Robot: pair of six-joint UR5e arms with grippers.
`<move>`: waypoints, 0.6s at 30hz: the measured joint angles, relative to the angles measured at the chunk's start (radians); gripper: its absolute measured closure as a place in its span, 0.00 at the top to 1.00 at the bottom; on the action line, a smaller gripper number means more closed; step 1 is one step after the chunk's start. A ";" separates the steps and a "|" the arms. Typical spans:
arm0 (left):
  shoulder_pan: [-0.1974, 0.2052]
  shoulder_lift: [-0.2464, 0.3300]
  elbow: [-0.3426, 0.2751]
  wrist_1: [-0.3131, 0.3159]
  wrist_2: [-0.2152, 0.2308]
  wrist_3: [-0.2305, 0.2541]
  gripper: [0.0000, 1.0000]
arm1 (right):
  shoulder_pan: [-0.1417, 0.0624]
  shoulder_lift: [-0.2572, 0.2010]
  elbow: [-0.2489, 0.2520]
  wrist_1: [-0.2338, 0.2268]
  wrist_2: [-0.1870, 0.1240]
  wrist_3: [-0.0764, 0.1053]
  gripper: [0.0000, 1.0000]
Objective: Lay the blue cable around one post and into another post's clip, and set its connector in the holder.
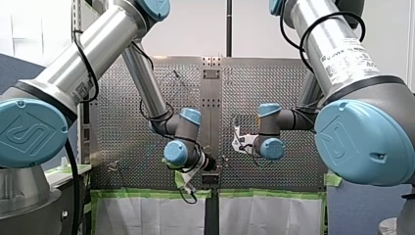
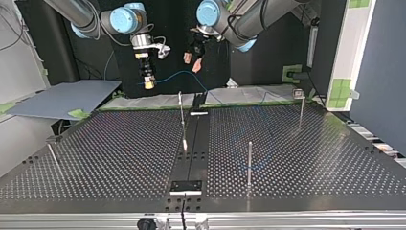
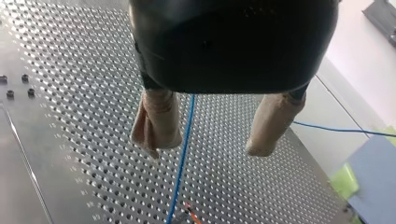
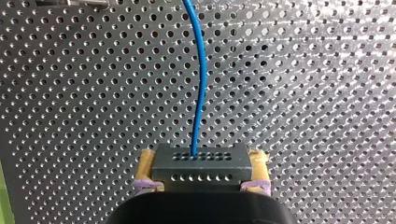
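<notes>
The cable (image 4: 201,93) runs straight ahead from its connector (image 4: 201,161), which my right tool (image 4: 201,164) clamps above the surface's (image 2: 311,153) edge nearest the arms. Farther along, the cable passes between my left tool's (image 3: 208,142) spread fingers, so that arm seems best placed to guide it.

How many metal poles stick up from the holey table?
4, in the top view: a middle post, a nearer post to its right, a far post at right, a leaning post at left. More may hide.
</notes>
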 joint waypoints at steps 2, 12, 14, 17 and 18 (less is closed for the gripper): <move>0.000 0.000 0.000 0.018 -0.010 0.008 1.00 | 0.000 0.000 0.000 0.001 0.000 0.001 0.00; -0.012 -0.001 0.020 0.108 -0.036 0.043 1.00 | 0.006 -0.002 -0.001 0.005 -0.002 0.000 0.00; -0.012 -0.002 0.022 0.124 -0.045 0.058 1.00 | 0.006 -0.003 -0.001 0.007 -0.002 0.000 0.00; -0.010 -0.010 0.026 0.145 -0.051 0.069 1.00 | 0.007 -0.007 -0.001 0.010 -0.002 0.000 0.00; -0.010 -0.014 0.029 0.151 -0.053 0.067 1.00 | 0.008 -0.008 -0.001 0.010 -0.002 0.000 0.00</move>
